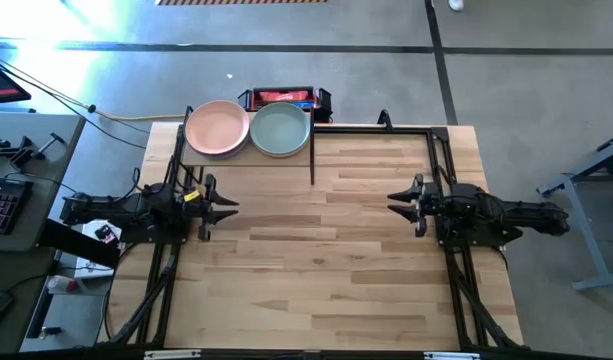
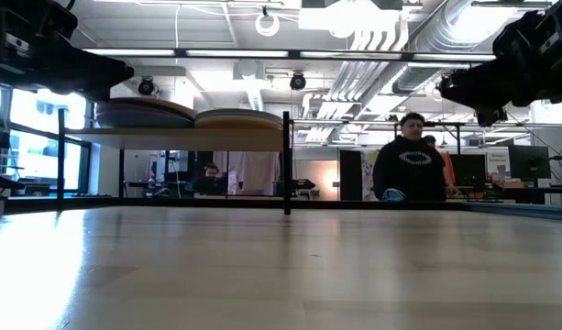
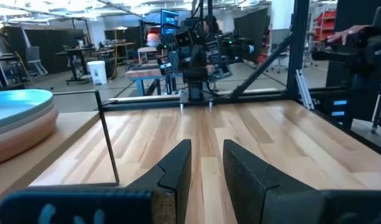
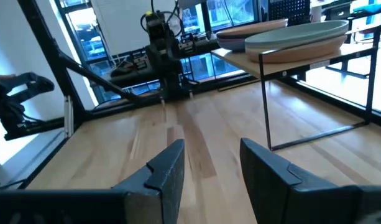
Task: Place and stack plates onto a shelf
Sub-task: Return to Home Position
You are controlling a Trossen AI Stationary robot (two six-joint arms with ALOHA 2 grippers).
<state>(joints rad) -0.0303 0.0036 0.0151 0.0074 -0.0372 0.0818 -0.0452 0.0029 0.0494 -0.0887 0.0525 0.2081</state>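
Two stacks of plates sit side by side on the shelf point(image 1: 248, 158) at the table's far left. A pink plate point(image 1: 216, 127) tops the left stack and a sage green plate point(image 1: 280, 129) tops the right one. In the right wrist view the green plate point(image 4: 299, 34) lies on tan plates beneath it. My left gripper point(image 1: 229, 206) hovers open over the table's left side, near the shelf. My right gripper point(image 1: 395, 201) hovers open over the right side. Both hold nothing, as the left wrist view point(image 3: 206, 168) and the right wrist view point(image 4: 212, 165) show.
The shelf's thin black legs point(image 1: 312, 155) stand on the tabletop. A red and black object point(image 1: 283, 98) sits behind the shelf, beyond the table's far edge. A black frame point(image 1: 438, 150) runs along the far right. People stand in the room behind point(image 2: 410, 160).
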